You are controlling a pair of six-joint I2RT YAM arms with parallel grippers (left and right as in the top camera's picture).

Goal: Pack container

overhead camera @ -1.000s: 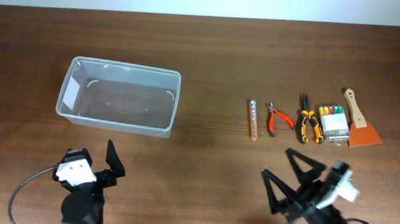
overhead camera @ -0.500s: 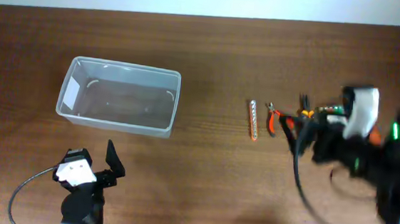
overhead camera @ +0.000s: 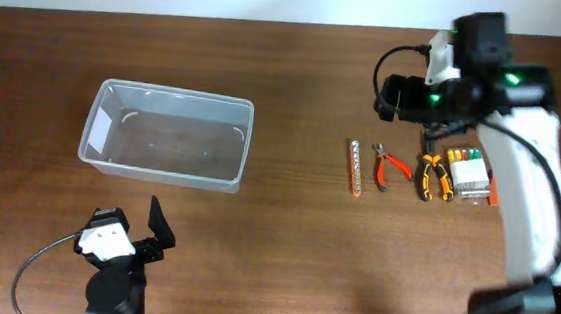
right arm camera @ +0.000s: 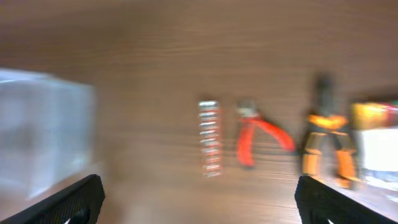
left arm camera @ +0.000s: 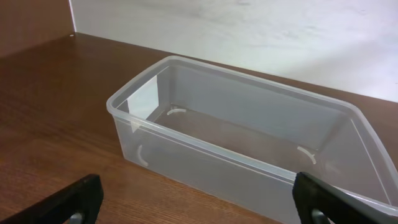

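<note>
The clear plastic container (overhead camera: pixel 166 148) stands empty at the table's left; it fills the left wrist view (left arm camera: pixel 205 163). My left gripper (overhead camera: pixel 133 224) is open and empty in front of its near wall, apart from it (left arm camera: pixel 199 206). My right gripper (overhead camera: pixel 406 95) is open and empty, raised above the tool row (right arm camera: pixel 199 202). The right wrist view is blurred. It shows the container (right arm camera: pixel 43 130) at the left, and a bit strip (right arm camera: pixel 210 138), red pliers (right arm camera: pixel 255 140) and orange pliers (right arm camera: pixel 326 146) to its right.
A row lies right of centre: bit strip (overhead camera: pixel 356 168), red pliers (overhead camera: pixel 390 167), orange-black pliers (overhead camera: pixel 433 176), a box of yellow-green pieces (overhead camera: pixel 468 172). An orange scraper (overhead camera: pixel 492 200) is mostly hidden under my right arm. A white wall runs behind the table.
My right arm has swung from the table's front right to the back, above the tools. The left arm and the container have not moved.
</note>
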